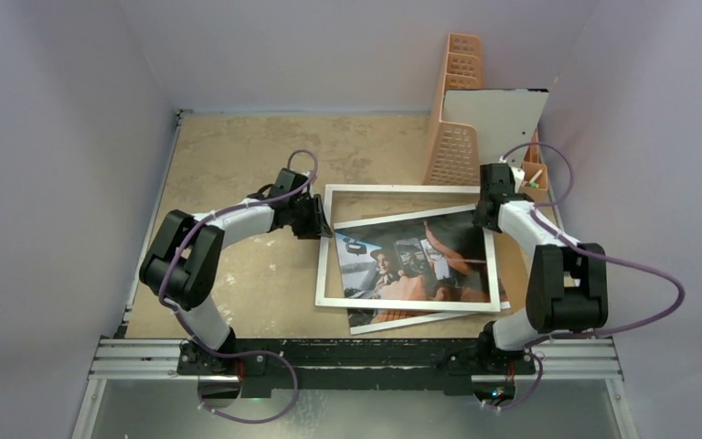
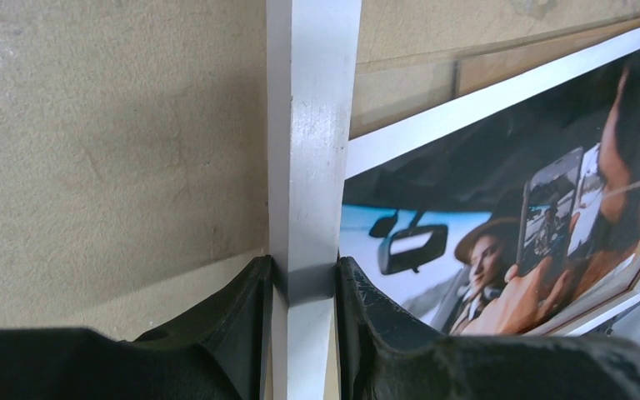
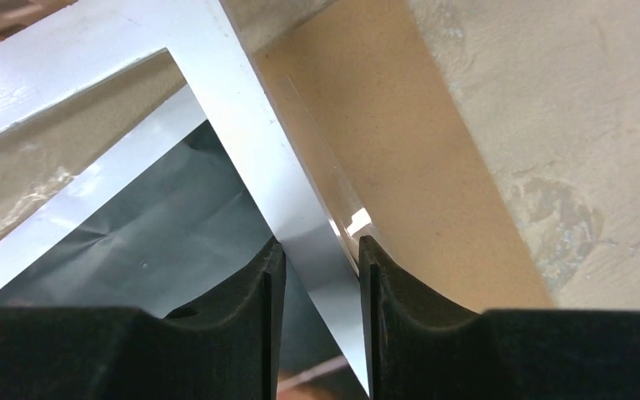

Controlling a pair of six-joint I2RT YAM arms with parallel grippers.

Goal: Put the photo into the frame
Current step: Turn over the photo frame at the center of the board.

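Your left gripper point(image 2: 304, 279) is clamped on the frame point(image 2: 312, 125): the white left bar runs straight up between the two fingers and touches both. Your right gripper point(image 3: 321, 250) pinches the right bar just below the far right corner, and the bar fills the gap between its fingers. From above, the frame point(image 1: 402, 190) lies flat near the middle of the table point(image 1: 238, 165), spanning between the left gripper point(image 1: 315, 218) and the right gripper point(image 1: 486, 206). The photo point(image 1: 411, 265) sits skewed under it, with its near edge poking out past the near bar. A brown board point(image 3: 400, 150) lies just right of the right bar. In the top view only the right fingertips are hidden under the wrist, and you cannot tell whether the frame is raised off the table. The right wrist view cuts off all but one corner of the frame, and only a dark, creased patch of the photo point(image 3: 158, 217) shows there
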